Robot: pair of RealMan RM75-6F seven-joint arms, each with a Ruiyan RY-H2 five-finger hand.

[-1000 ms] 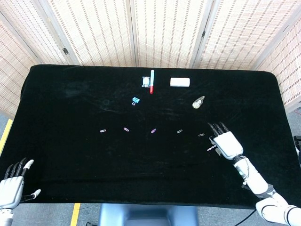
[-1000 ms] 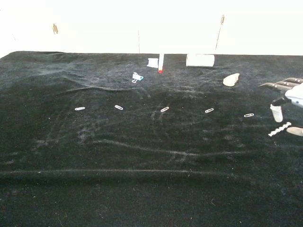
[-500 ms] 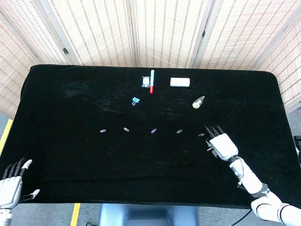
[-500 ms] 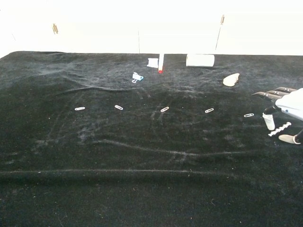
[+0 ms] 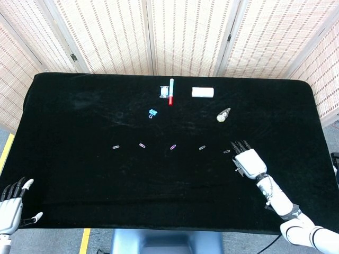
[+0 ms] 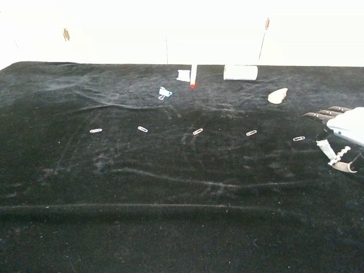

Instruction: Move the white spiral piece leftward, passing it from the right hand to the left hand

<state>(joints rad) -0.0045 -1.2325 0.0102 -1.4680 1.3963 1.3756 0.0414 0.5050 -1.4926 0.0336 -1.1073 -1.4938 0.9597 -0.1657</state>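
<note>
A black cloth-covered table [image 5: 79,174] sits in front of woven folding screens. Near its right side, the right hand [image 5: 248,161] rests palm down, dark fingers pointing away from the robot. In the chest view, the right hand [image 6: 341,133] has the white spiral piece [image 6: 343,152], a short, ridged, screw-like rod lying roughly level, between its thumb and a finger; whether it is truly pinched cannot be told. The head view hides part of the piece under the hand. The left hand [image 5: 11,203] hovers off the table's near left corner, fingers spread, holding nothing. 5 paper clips [image 5: 172,147] lie in a shallow arc across the middle. Farther back lie a red-tipped marker [image 5: 171,91], a white cylinder [image 5: 202,92] and a blue binder clip [image 5: 153,112].
</note>
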